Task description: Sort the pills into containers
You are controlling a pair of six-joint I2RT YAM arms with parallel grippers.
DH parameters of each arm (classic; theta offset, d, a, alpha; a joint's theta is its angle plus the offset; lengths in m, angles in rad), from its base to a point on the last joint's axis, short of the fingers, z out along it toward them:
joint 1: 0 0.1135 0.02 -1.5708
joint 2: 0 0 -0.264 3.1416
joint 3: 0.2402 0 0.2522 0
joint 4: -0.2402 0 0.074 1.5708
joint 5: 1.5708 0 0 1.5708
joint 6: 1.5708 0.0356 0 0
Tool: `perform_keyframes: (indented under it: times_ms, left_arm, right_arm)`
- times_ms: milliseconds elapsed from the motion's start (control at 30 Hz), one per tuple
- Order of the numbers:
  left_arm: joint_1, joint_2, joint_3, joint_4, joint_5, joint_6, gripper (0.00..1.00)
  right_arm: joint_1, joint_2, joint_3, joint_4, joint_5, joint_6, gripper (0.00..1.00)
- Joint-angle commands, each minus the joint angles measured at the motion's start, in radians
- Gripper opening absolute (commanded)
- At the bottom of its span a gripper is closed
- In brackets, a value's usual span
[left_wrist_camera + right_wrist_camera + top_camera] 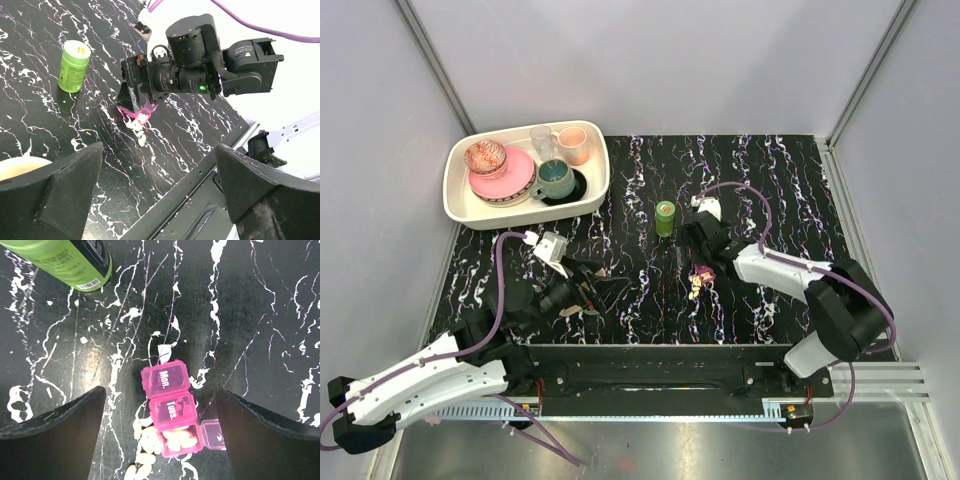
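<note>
Right wrist view: pill box (170,405), one lid open, loose pills (146,444) just beside it on the desk (260,315). Right gripper (160,390) hangs wide open over the box; best to centre on one pill and pinch gently. Left gripper (159,146) is open, apart from the box.

Table (770,180): pill box (170,407), bottle (665,217), pills (145,445), tray (451,190)

open pill box (170,407), spilled pills (145,442), upright bottle (665,217)
</note>
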Motion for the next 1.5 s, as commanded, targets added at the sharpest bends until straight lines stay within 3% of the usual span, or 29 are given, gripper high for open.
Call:
perform_keyframes:
  times_ms: [0, 600, 1467]
  left_arm:
    - [-0.001, 0.007, 0.011, 0.036, 0.002, -0.009, 0.99]
    - [-0.001, 0.019, 0.011, 0.047, 0.01, -0.023, 0.99]
    - [-0.001, 0.012, -0.001, 0.051, 0.008, -0.031, 0.99]
  right_arm:
    - [-0.002, 0.043, -0.003, 0.005, 0.018, 0.009, 0.94]
    - [-0.051, 0.103, -0.015, 0.016, -0.077, -0.014, 0.68]
    - [-0.052, 0.135, 0.025, -0.037, -0.031, -0.026, 0.63]
